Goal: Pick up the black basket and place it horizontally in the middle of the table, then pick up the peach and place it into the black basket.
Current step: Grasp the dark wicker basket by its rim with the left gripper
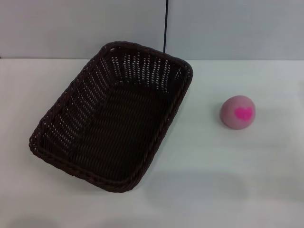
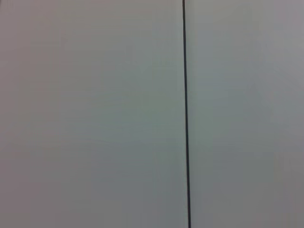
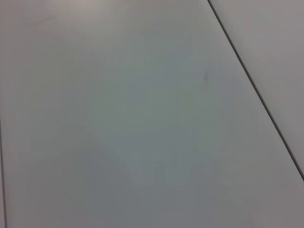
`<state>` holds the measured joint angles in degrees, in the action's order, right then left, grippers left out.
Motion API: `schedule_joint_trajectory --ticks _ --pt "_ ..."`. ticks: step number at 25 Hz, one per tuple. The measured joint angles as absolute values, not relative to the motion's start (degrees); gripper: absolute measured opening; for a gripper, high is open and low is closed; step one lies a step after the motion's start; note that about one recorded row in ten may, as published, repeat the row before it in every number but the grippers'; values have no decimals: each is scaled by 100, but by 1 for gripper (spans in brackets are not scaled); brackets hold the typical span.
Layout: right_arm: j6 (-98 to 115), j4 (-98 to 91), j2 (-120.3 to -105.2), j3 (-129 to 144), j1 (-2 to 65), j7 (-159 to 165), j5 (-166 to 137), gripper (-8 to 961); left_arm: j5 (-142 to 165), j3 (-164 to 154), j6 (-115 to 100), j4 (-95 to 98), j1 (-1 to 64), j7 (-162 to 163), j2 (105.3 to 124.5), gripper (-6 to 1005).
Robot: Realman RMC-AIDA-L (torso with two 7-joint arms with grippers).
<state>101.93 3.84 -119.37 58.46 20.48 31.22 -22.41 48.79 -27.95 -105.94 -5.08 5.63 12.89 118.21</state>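
Observation:
The black basket (image 1: 111, 121) lies on the white table (image 1: 213, 166), left of centre, turned at a slant with one short end toward the back right. It is empty. The peach (image 1: 237, 112) sits on the table to the right of the basket, apart from it, its magenta heart blotch facing me. Neither gripper shows in the head view. The two wrist views show only a pale grey wall, no fingers and no task object.
A grey wall panel with a thin dark vertical seam (image 1: 166, 26) stands behind the table's far edge. The same kind of seam shows in the left wrist view (image 2: 185, 114) and in the right wrist view (image 3: 256, 90).

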Motion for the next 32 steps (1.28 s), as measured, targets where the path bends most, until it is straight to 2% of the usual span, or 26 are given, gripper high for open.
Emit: schedule_joint_trajectory --ticks 9,12,13,14,18,19,20,22,26,28,29,32 --pt "10144 399 -11939 5861 2029 3140 -2241 695 4881 -3046 -10608 -194 440 1552 11801 604" --pt "10163 401 -11933 5859 1995 3143 -2241 695 4891 -3574 -10427 539 253 2489 11736 604" --pt "10157 403 -11933 5842 1950 3144 -2241 695 4952 -4062 -10155 1224 85 3290 11615 604" --pt "10157 403 -11933 5842 1950 3144 -2241 695 4952 -4062 -10155 1224 85 3290 11615 605" --pt "10212 369 -11930 5826 1848 3151 -2205 695 5698 -4474 -9561 2652 -122 5217 11295 605" --pt "10212 369 -11930 5826 1848 3151 -2205 695 5698 -4474 -9561 2652 -122 5217 11295 605" --pt "10268 347 -11926 5822 1828 3154 -2197 695 6578 -4435 -9284 3654 -122 6706 11138 606" --pt "10290 347 -11922 5819 1825 3154 -2192 695 7127 -4396 -9233 4262 -71 7416 11093 606" --pt "10335 337 -11921 5813 1825 3155 -2187 695 8736 -4273 -9228 5967 248 9111 11160 607" --pt "10412 330 -11921 5809 1820 3156 -2184 695 10115 -4259 -9261 7103 652 10361 11306 607" --pt "10455 329 -11921 5809 1814 3155 -2183 695 10115 -4259 -9261 7103 652 10361 11306 607" --pt "10515 328 -11922 5809 1806 3155 -2182 695 11243 -4268 -9299 7938 1069 11039 11558 608"
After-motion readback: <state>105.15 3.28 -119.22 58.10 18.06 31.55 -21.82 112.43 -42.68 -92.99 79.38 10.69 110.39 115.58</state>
